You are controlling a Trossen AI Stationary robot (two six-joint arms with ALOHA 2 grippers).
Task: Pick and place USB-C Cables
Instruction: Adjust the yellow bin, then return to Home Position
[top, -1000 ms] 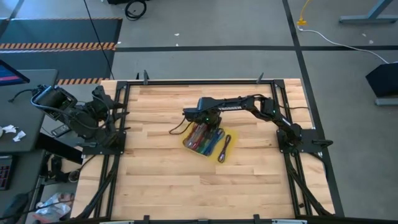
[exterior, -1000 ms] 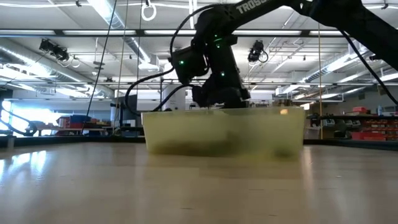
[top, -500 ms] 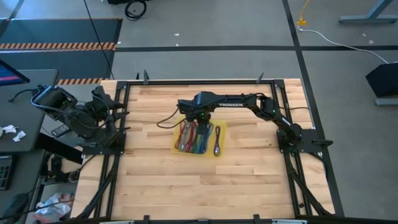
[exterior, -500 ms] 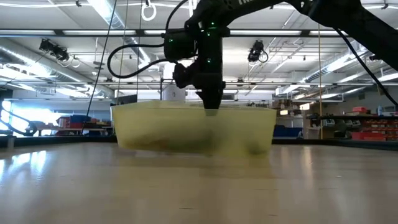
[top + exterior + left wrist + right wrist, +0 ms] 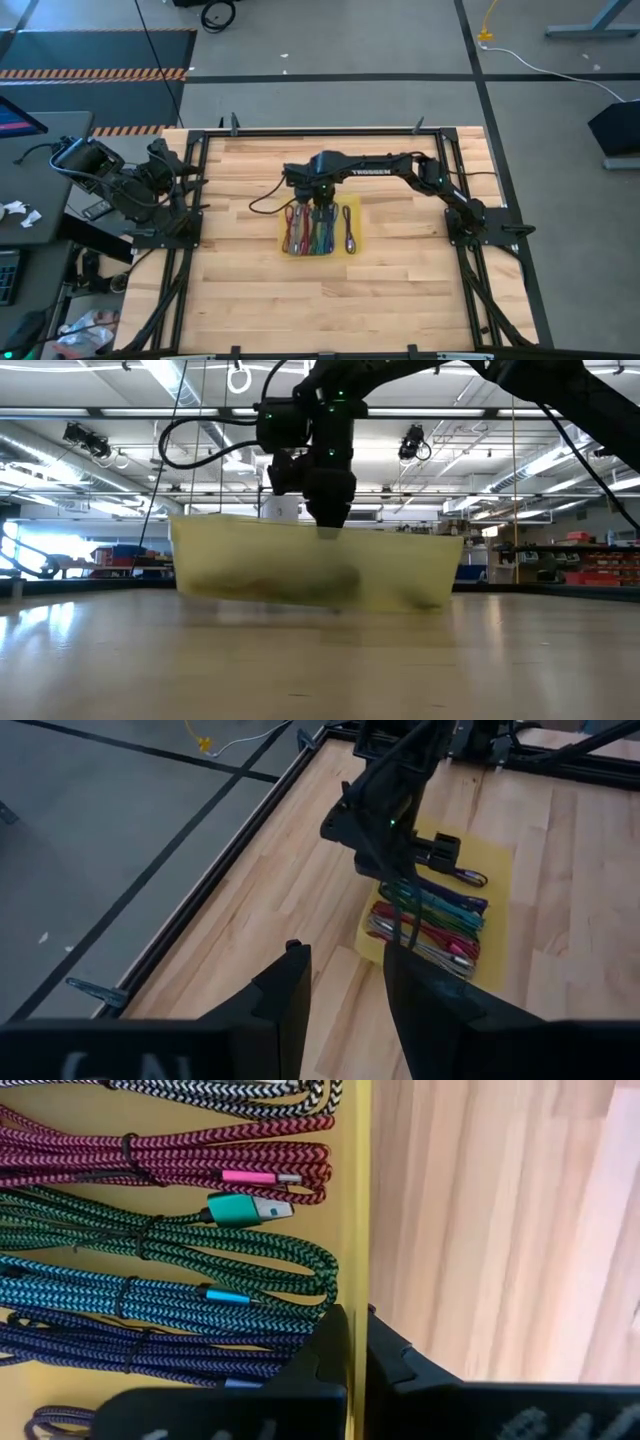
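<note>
One yellow tray [image 5: 353, 207] (seven bundled USB-C cables [image 5: 170, 1240] visible)

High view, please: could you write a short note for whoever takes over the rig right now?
Left hand: open, parked at the left edge of the table.
Right hand: shut on the rim of the yellow tray, mid-table.
USB-C cables: bundled side by side in the tray; one dark cable lies apart, also inside.
Done: all visible cables are in the tray.
Left: probably only releasing the tray.
</note>
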